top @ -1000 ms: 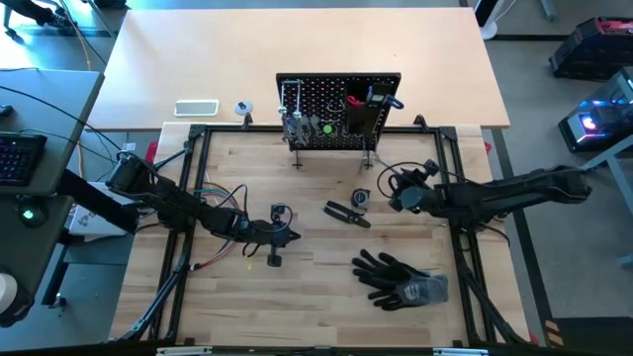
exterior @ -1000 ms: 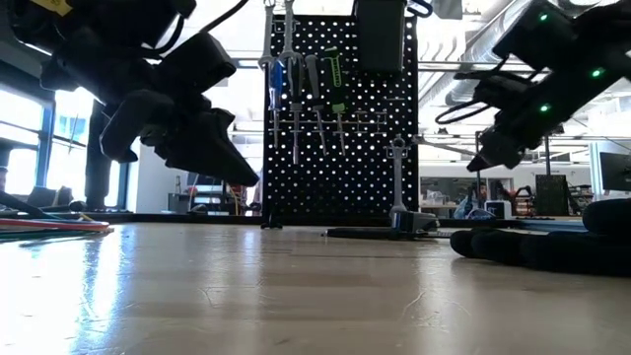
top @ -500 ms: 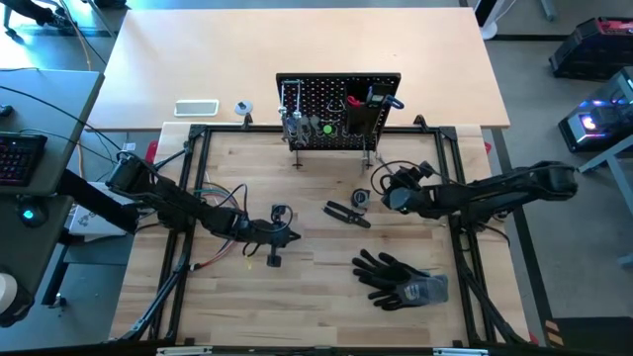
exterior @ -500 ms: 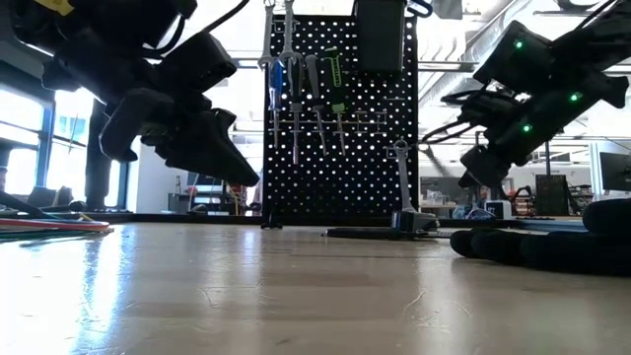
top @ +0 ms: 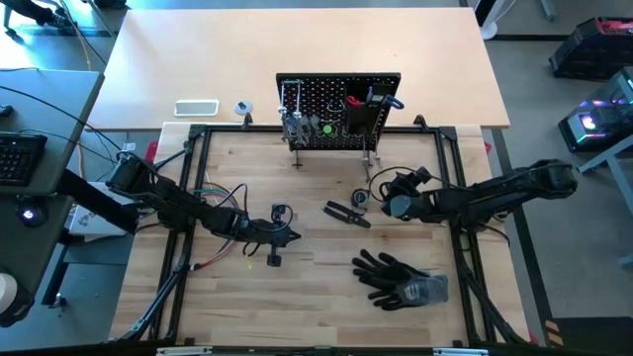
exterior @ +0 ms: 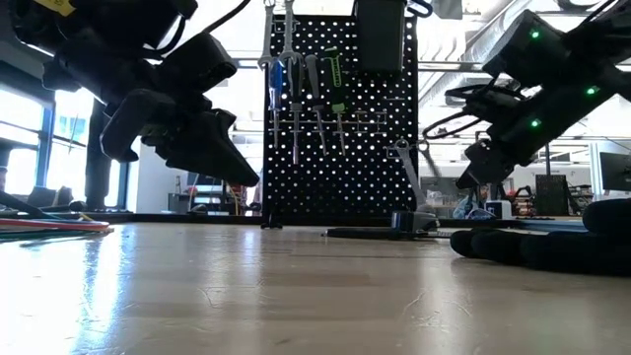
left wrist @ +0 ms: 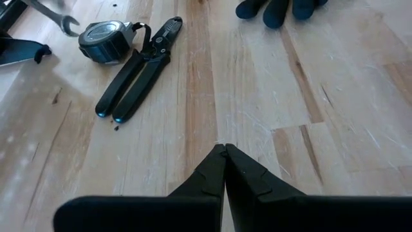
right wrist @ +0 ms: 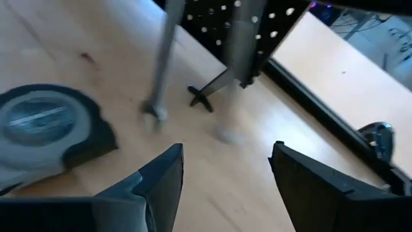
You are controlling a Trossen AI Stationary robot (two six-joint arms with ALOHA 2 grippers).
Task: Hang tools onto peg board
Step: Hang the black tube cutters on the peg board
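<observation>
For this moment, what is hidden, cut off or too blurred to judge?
- Wrench, right wrist view: motion-blurred; whether it leans on the peg board or is falling cannot be told.
- Tools on the peg board, high view: too small to name.
- Black gloves, low view: cut off by the right edge.
- Left hand, low view: only a dark silhouette.
- Tape measure, right wrist view: cut off by the edge.

Both arms are dark, jointed and slim, with black cables looping beside them. The right hand point(right wrist: 225, 187) ends in two broad, matte black fingers point(right wrist: 161, 187); the left hand point(left wrist: 224, 154) tapers to a wedge. Green indicator lights glow on the right arm's housing.
</observation>
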